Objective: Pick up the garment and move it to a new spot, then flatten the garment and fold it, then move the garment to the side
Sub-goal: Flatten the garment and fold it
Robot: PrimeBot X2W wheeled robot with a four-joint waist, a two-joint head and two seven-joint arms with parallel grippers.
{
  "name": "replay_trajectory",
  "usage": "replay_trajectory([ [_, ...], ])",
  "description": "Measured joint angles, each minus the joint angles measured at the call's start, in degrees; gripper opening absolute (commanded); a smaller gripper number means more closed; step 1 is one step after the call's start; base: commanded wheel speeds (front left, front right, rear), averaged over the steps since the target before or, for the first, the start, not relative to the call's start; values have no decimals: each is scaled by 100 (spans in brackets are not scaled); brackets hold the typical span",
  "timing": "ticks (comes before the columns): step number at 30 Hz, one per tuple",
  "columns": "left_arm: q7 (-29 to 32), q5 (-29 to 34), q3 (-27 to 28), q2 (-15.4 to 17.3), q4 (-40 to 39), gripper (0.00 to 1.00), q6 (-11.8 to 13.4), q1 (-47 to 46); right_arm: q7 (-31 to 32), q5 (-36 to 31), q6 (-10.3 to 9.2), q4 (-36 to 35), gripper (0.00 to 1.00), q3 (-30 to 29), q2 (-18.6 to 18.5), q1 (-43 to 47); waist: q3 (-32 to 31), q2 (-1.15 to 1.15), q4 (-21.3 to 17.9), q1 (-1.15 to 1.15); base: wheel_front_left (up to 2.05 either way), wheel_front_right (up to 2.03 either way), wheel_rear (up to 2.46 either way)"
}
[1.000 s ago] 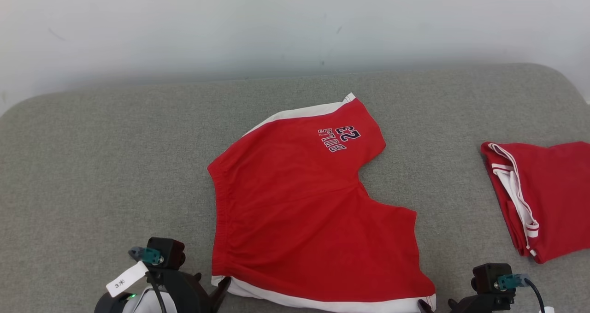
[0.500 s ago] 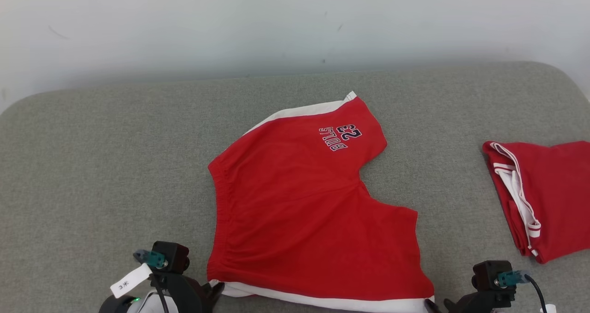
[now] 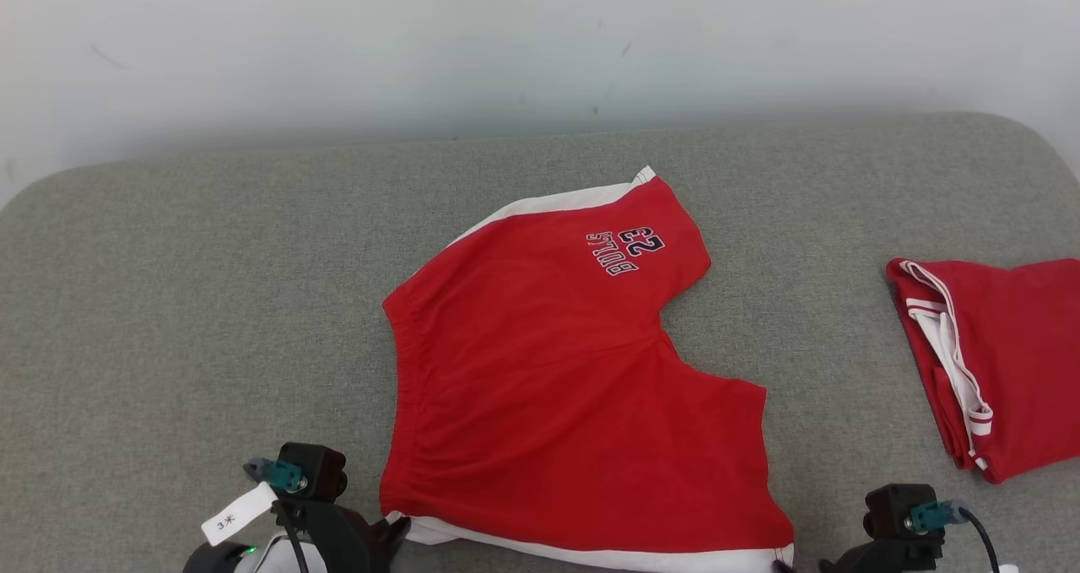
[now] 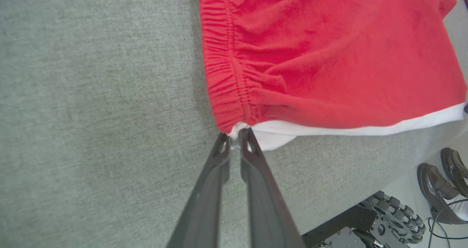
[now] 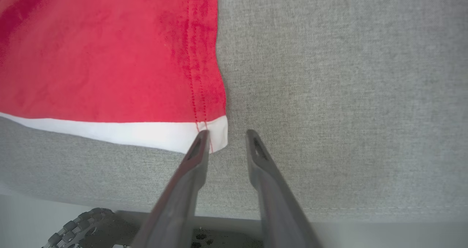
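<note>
The red shorts (image 3: 548, 387) lie flat in the middle of the head view, their white hem along the bottom edge. At the lower left, the left gripper (image 4: 234, 138) is pinched onto the white corner below the gathered waistband. At the lower right, the right gripper (image 5: 227, 134) has its fingers apart, one tip resting on the hem's other corner. The grey fabric surface (image 3: 169, 303) meets a white wall (image 3: 337, 33) at the top. A folded red garment (image 3: 996, 362) sits at the right edge.
</note>
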Motion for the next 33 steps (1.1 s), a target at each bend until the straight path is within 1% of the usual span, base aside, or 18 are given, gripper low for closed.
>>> replay_trajectory([
  [1, 0, 0, 1, 0, 3, 76, 0, 0, 22, 0, 0, 1, 100, 3, 3, 33, 2, 0, 0, 0, 0, 0, 0],
  [2, 0, 0, 1, 1, 8, 100, 1, 0, 42, 0, 0, 1, 100, 4, 5, 44, 5, 0, 0, 0, 0, 0, 0],
  [13, -10, 0, -1, -7, 54, 100, 2, 0, 91, 18, 2, 25, 100, 20, 43, 4, 41, 0, 33, 0, 0, 0, 0],
  [18, -56, 0, -9, -40, 83, 100, 0, -1, 89, 57, 8, 180, 100, 19, 66, -63, 69, 0, 46, 0, 0, 0, 0],
  [20, -57, 0, -10, -51, 96, 100, -47, -3, 81, 60, 9, 210, 100, 19, 80, -124, 81, 0, 50, 0, 0, 0, 0],
  [22, -62, 0, -12, -54, 102, 100, -48, -5, 37, 60, 10, 236, 94, 21, 94, -146, 92, 0, 53, 0, 0, 0, 0],
  [23, -74, 0, -13, -55, 108, 100, -49, -6, 31, 60, 10, 258, 84, 20, 101, -146, 97, 0, 55, 0, 0, 0, 0],
  [24, -76, 0, -13, -56, 112, 100, -49, -7, 18, 60, 11, 281, 77, 20, 104, -147, 101, 0, 57, 0, 0, 0, 0],
  [26, -102, 0, -15, -63, 126, 100, -51, -9, 4, 60, 16, 335, 49, 20, 104, -160, 106, 0, 61, 0, 0, 0, 0],
  [29, -105, 0, -15, -74, 151, 100, -79, -17, -12, 60, 34, 390, 49, 21, 104, -215, 106, 0, 68, 0, 0, 0, 0],
  [31, -107, 0, -14, -77, 175, 100, -96, -26, -23, 60, 34, 410, 46, 18, 104, -240, 101, 0, 74, 0, 0, 0, 0],
  [33, -109, 0, -14, -92, 193, 100, -98, -37, -63, 60, 34, 445, 47, 15, 104, -240, 95, 0, 80, 0, 0, 0, 0],
])
